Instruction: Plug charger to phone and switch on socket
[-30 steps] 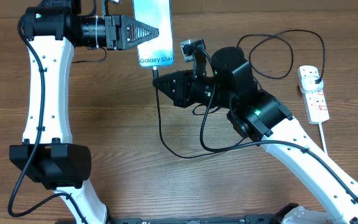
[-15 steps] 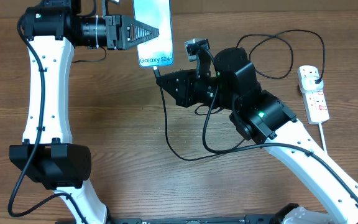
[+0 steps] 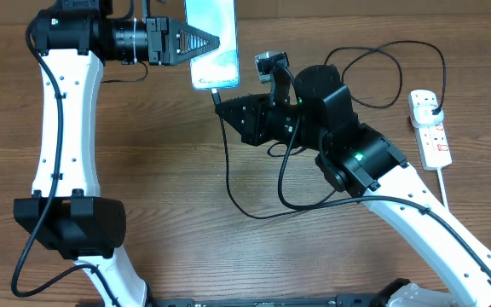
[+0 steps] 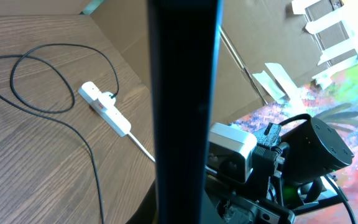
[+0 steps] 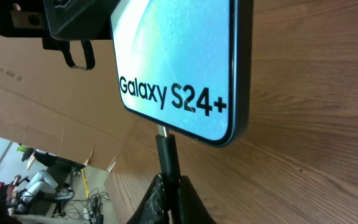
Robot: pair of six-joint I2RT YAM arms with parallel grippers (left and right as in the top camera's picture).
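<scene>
Black thin charger cable tip [image 5: 165, 149], clenched in right gripper [image 5: 168, 196], should enter square to blue-screen smartphone [image 5: 179, 56] grasped by left gripper [image 3: 205, 41].

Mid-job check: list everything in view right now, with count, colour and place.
phone: one, black-edged, light blue screen, top centre, held in left gripper
charger: one, black, tip at phone's bottom edge, cable looping across the table to the socket
socket: one, white, red switches, right side, white plug in it
table: one, brown wood
left gripper: one, black, shut on phone
right gripper: one, black, shut on charger's connector
</scene>
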